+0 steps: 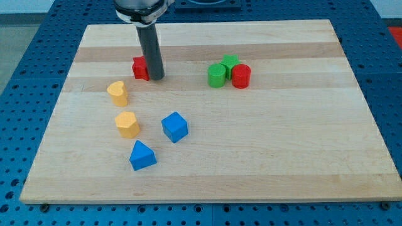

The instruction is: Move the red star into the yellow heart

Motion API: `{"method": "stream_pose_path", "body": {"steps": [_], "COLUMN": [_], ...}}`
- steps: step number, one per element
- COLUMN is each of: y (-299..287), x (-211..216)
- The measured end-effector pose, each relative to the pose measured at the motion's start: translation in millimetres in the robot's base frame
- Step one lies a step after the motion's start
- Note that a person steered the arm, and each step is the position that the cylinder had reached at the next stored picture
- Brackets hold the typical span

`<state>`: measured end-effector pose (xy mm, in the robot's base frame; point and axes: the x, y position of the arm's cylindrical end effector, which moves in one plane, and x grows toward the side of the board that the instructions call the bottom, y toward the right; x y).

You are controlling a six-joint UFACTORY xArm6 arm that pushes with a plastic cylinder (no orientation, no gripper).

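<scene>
A: Where is my tip right now?

B: Down on the wooden board, pressed against the right side of the red star. The rod hides part of the star, so only its left portion shows.

A: Is it holding anything?

B: No, it is a plain rod with nothing to open or close; it only touches the star.

A: And the yellow heart?

B: Just below and to the view's left of the star, near it but apart. A second yellow block, roughly hexagonal, sits below the heart.

A: What else is on the board?

B: A blue cube and a blue triangular block toward the view's bottom. Over at the right, a tight cluster: a green cylinder, another green block behind it, and a red cylinder, all touching or nearly so, well apart from the star.
</scene>
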<state>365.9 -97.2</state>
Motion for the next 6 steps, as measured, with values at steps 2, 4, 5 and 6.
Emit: {"method": "stream_pose_path", "body": {"steps": [2,4,5,6], "y": [19,-51,-83,-93], "x": [-49,-27,15,36]}}
